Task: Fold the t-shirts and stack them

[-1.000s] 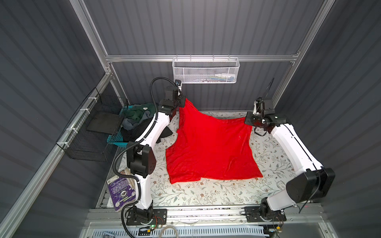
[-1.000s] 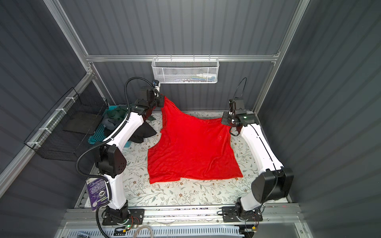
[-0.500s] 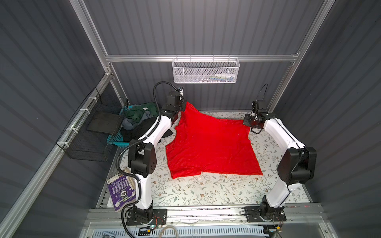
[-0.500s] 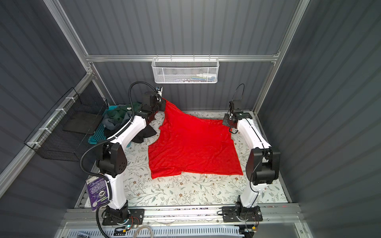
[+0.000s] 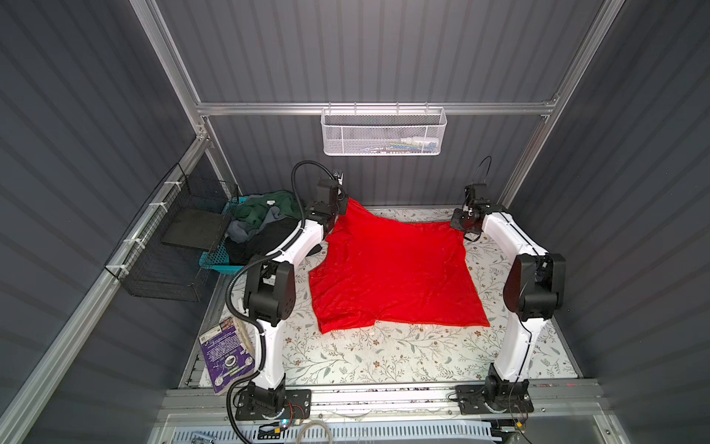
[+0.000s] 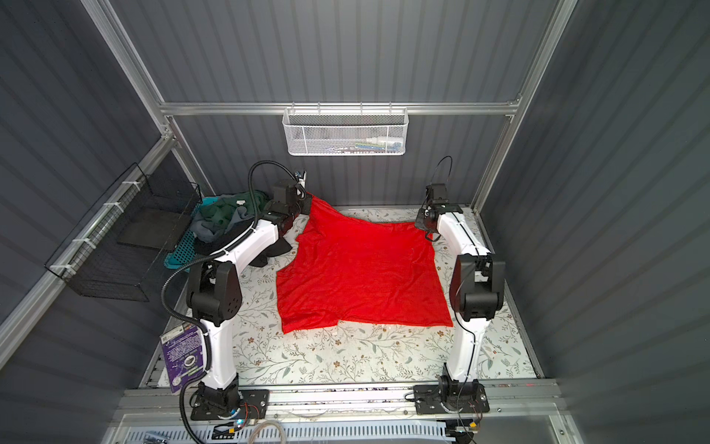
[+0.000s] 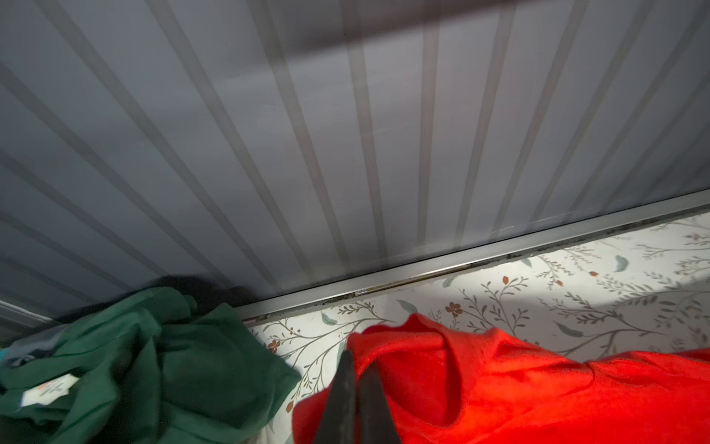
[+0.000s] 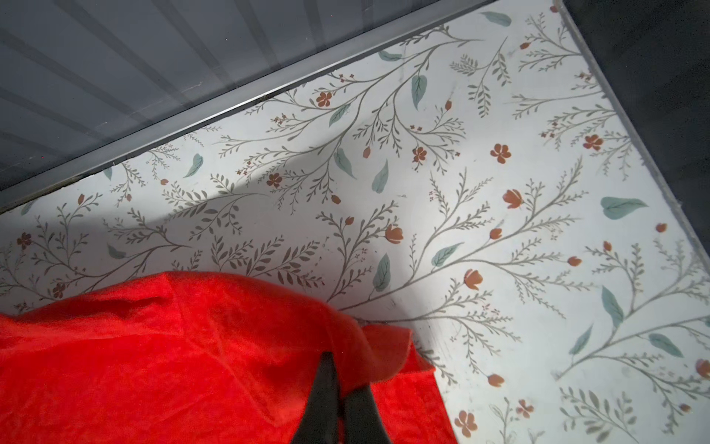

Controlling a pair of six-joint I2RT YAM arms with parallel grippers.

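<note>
We see the bright red short-sleeved cloth t-shirt [image 5: 392, 276] spread mostly flat at the centre of the floral-patterned table [image 5: 384, 357]. Our left gripper [image 7: 357, 369] is clamped on its raised corner at eleven o'clock. Our right gripper [image 8: 340, 371] is likewise pinched tight on the corner at one o'clock.
</note>
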